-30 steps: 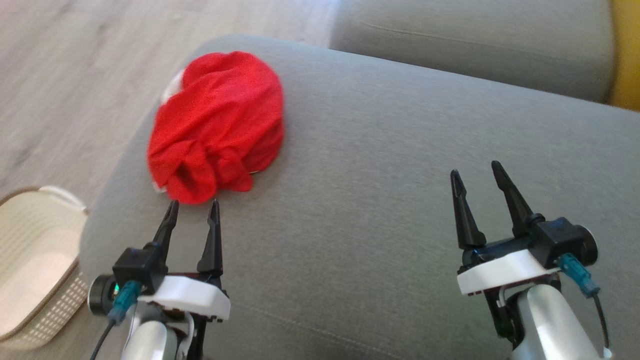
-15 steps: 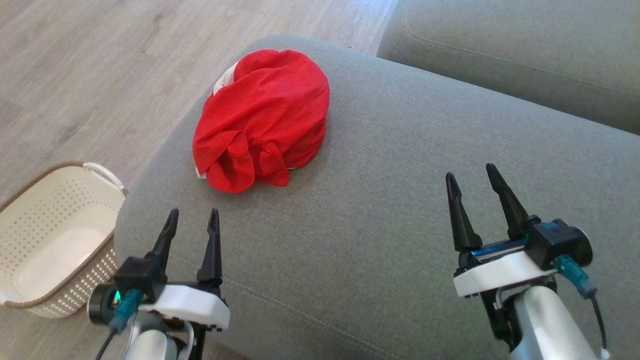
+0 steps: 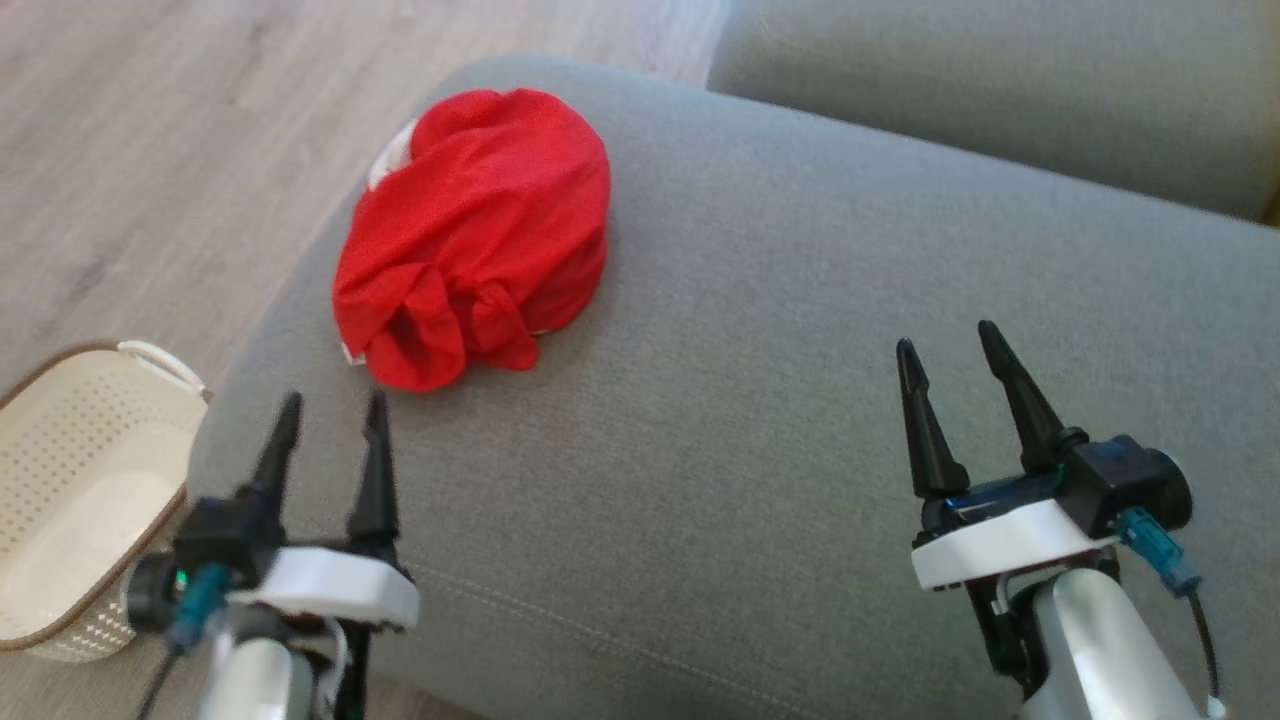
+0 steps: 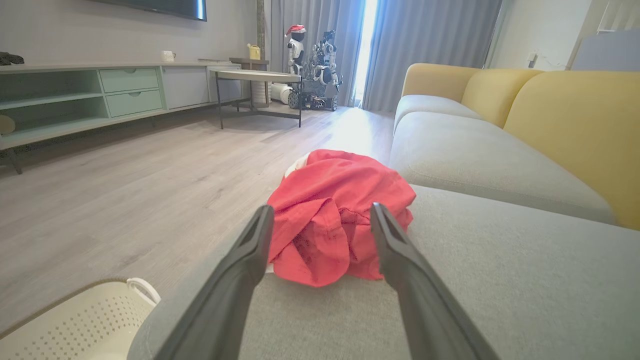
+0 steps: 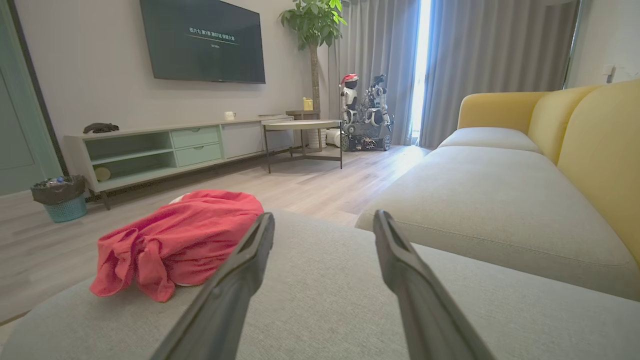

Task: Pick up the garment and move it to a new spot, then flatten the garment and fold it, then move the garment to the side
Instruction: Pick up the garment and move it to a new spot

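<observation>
Grey sofa cushion carries a crumpled red garment at its far left corner, next to the wood floor. A white basket sits on the floor off the cushion's near left edge. Left gripper is near the garment, fingers apart and empty. Right gripper is well apart from it at the near right, also spread and empty.

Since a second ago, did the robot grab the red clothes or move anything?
Mostly the view swung. The left gripper shifted a little leftward, away from the right gripper. Nothing was grabbed: the red garment stays crumpled on the grey sofa, both grippers' fingers open.
</observation>
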Robot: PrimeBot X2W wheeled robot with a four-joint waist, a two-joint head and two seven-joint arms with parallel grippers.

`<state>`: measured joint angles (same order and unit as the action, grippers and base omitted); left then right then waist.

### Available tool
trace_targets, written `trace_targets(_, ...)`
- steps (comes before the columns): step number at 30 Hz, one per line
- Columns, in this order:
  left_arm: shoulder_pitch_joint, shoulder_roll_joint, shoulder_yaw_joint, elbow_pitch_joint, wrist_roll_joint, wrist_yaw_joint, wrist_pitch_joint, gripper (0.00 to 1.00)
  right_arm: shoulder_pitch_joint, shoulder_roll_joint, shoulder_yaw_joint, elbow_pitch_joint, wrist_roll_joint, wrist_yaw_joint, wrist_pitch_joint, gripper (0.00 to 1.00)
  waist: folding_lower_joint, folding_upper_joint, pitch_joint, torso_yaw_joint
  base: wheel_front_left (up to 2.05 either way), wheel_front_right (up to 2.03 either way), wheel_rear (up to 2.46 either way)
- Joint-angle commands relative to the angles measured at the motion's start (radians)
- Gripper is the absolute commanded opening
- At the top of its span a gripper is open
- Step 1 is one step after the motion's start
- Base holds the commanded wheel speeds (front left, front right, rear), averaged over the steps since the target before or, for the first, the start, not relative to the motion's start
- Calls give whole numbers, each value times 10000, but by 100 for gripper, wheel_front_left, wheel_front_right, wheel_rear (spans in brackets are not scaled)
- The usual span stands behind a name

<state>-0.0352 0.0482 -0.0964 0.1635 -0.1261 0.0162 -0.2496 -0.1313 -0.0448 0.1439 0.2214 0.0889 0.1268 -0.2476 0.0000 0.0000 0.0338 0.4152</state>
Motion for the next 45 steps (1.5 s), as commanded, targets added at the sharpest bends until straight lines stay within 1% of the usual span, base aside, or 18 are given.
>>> trace_targets(1, -718, 25, 472, -395, -5, -52, -122, 100, -256, -54, 147, -427, -122, 39, -40, 100, 0, 0, 287, -230, 0, 0, 0)
trace_targets(4, -1127, 95, 832, -451, -90, -219, -122, 100, -394, -54, 76, -651, -348, 39, 55, 100, 0, 0, 772, -530, 0, 0, 0)
trace_targets(9, -2194, 475, 1294, -39, -162, -591, -122, 100, -689, -54, -227, -1253, -816, 39, 313, 100, 0, 0, 1772, -998, 0, 0, 0)
trace_targets(13, -3331, 952, 1531, 1176, -421, -870, -80, 100, -917, -54, -572, -1838, -1162, 39, 519, 100, 0, 0, 2662, -1276, 0, 0, 0)
trace_targets(19, -5335, 1601, 1674, 3070, -1055, -1214, 464, 100, -1068, -54, -870, -2448, -1483, 39, 723, 100, 0, 0, 3599, -1522, 0, 0, 0)
trace_targets(23, -6728, 2187, 1569, 4560, -1035, -1290, 921, 100, -1194, -54, -882, -2549, -1724, 39, 780, 100, 0, 0, 4014, -1700, 0, 0, 0)
trace_targets(27, -7847, 2736, 1489, 5930, -914, -1288, 1124, 100, -1367, -54, -743, -2596, -1642, 39, 765, 100, 0, 0, 4279, -1991, 0, 0, 0)
trace_targets(32, -8728, 3113, 1399, 7313, -766, -1127, 1282, 100, -1424, -54, -750, -2566, -1553, 39, 691, 100, 0, 0, 4507, -2254, 0, 0, 0)
trace_targets(33, -8728, 3113, 1399, 7313, -766, -1127, 1282, 100, -1424, -54, -750, -2566, -1553, 39, 691, 100, 0, 0, 4507, -2254, 0, 0, 0)
trace_targets(37, -9132, 3206, 1302, 8275, -839, -1196, 1652, 100, -1420, -54, -770, -2484, -1489, 39, 586, 100, 0, 0, 4555, -2380, 0, 0, 0)
trace_targets(38, -9188, 3200, 1287, 8526, -921, -1245, 1855, 58, -1421, -54, -766, -2456, -1469, 39, 562, 100, 0, 0, 4547, -2407, 0, 0, 0)
trace_targets(39, -9248, 3213, 1249, 8731, -981, -1293, 2013, 20, -1434, -54, -769, -2419, -1438, 39, 534, 100, 0, 0, 4540, -2432, 0, 0, 0)
trace_targets(40, -9305, 3244, 1197, 8860, -1012, -1329, 2047, 0, -1454, -54, -765, -2378, -1413, 39, 507, 100, 0, 0, 4529, -2454, 0, 0, 0)
trace_targets(45, -9558, 3328, 1133, 9014, -1179, -1398, 1310, 0, -1521, -54, -758, -2226, -1301, 39, 385, 100, 0, 0, 4360, -2478, 0, 0, 0)
